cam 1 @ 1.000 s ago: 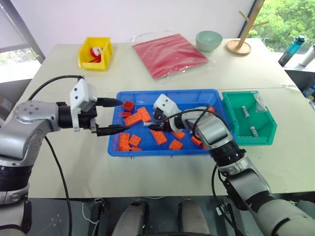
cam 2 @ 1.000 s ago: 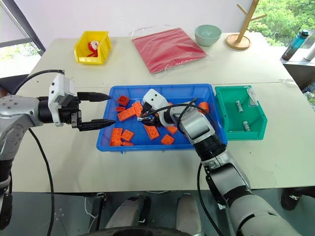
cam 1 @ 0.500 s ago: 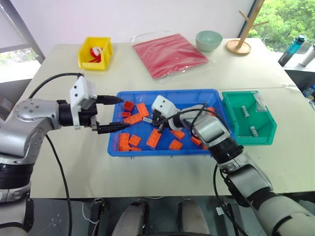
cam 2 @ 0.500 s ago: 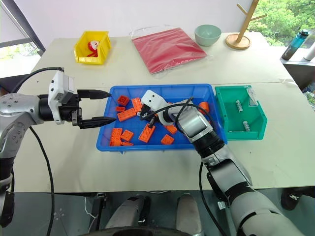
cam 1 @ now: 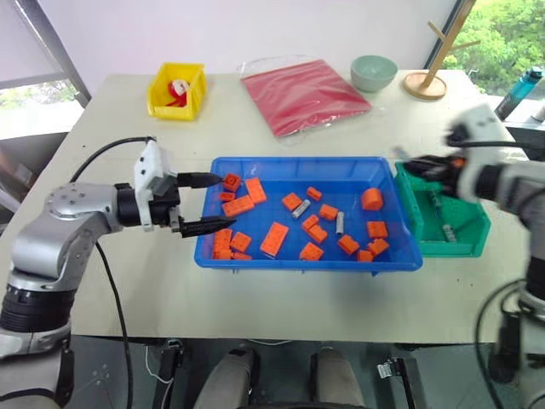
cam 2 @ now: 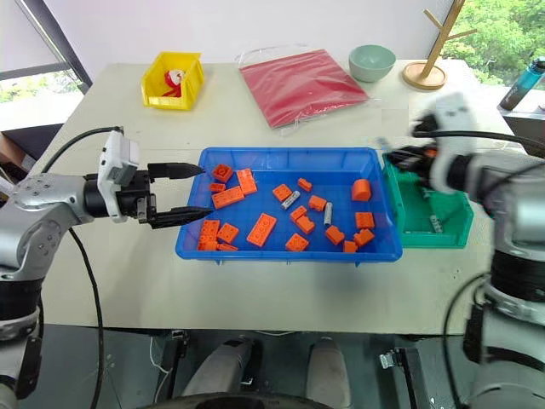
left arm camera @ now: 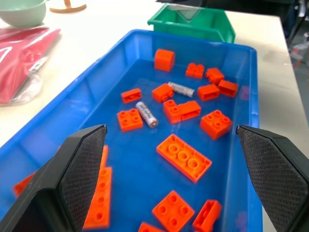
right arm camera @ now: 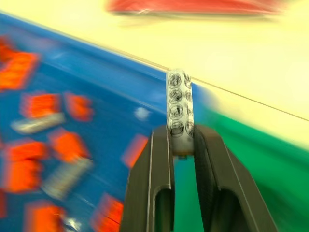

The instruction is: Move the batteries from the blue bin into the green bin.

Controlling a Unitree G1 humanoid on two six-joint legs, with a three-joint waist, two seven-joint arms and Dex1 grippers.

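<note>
The blue bin (cam 1: 306, 163) sits mid-table, holding several orange bricks and two loose silver batteries (cam 1: 301, 209) (cam 1: 339, 222), which the left wrist view shows too (left arm camera: 146, 113). At its right end stands the green bin (cam 1: 467, 244) with batteries (cam 2: 436, 223) inside. My right gripper (cam 1: 410, 162), blurred, hovers over the seam between the two bins. In the right wrist view it is shut on a silver battery (right arm camera: 178, 110) that stands upright between the fingers. My left gripper (cam 1: 223, 202) is open and empty at the blue bin's left rim, pointing into it.
A yellow bin (cam 1: 177, 89) with a red-and-white item sits at the back left. A red bag (cam 1: 302, 92), a pale green bowl (cam 1: 374, 72) and a wooden stand (cam 1: 430, 77) line the back. A bottle (cam 1: 521, 89) stands off the table's right.
My right gripper closed among the bricks, lifted out of the blue bin and swung right to the green bin's near side. The camera view shifted. The left gripper stayed put.
</note>
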